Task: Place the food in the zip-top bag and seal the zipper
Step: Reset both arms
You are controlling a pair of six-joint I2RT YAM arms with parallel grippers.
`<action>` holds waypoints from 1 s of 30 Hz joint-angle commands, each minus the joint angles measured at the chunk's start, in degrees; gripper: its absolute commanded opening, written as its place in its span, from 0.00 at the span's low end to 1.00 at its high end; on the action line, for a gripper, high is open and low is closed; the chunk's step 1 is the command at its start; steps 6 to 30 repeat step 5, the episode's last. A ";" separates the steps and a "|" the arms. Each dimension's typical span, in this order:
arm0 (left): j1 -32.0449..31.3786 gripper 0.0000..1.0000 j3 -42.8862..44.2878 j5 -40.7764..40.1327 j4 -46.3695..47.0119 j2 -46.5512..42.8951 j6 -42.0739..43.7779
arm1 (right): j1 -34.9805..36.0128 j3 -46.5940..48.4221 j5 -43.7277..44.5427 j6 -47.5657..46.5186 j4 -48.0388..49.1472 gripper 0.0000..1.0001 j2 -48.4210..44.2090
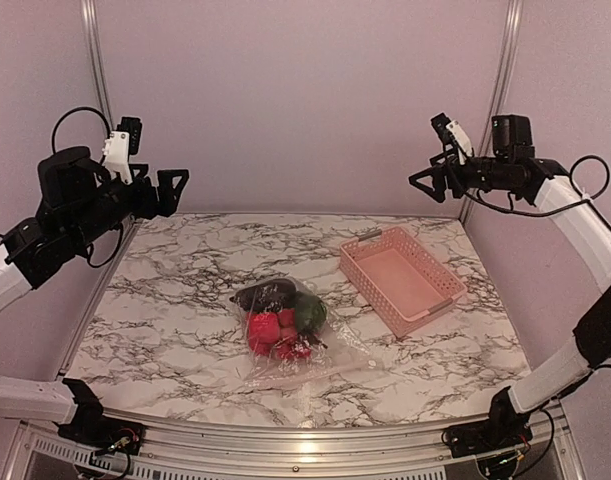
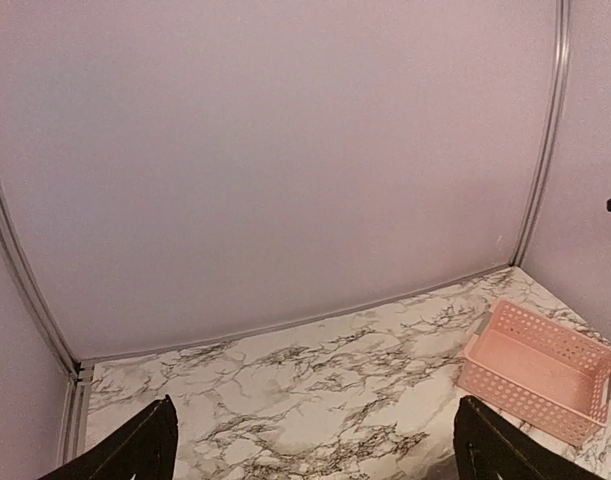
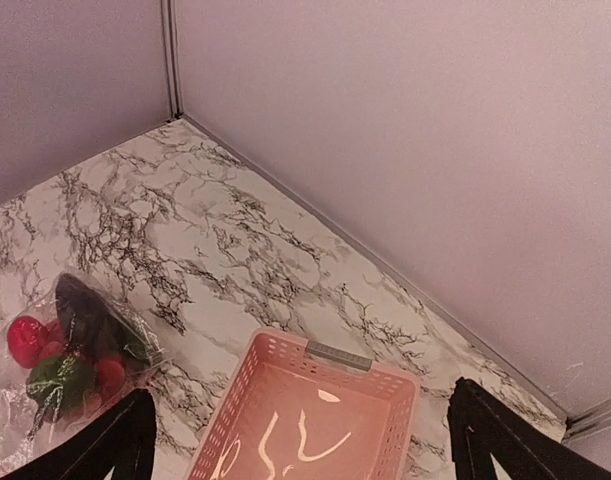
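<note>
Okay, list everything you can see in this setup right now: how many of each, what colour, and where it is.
Table: one, white marble with dark veins, under everything.
Bag: one, clear, lying at the table's centre, food inside.
Eggplant: one, dark, at the bag's far end.
Green vegetable: one, green, in the bag, right of the red pieces.
Red pieces: several, count unclear, red, in the bag, nearer than the eggplant.
Basket: one, pink, right of the bag, nothing in it.
Left gripper: one, black, open, raised over the far left.
Right gripper: one, black, open, raised over the far right.
</note>
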 commanded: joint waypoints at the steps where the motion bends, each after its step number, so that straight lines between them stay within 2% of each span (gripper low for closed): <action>1: 0.19 0.99 2.05 -18.89 -8.66 3.87 -2.72 | -0.87 -5.64 5.29 9.14 7.70 0.99 -4.04; 5: 0.19 0.99 1.07 -21.50 -8.50 4.21 -3.73 | -1.21 -9.01 8.50 8.26 8.77 0.98 -7.34; 30: 0.19 0.99 1.07 -21.50 -8.50 4.21 -3.73 | -1.21 -9.01 8.50 8.26 8.77 0.98 -7.34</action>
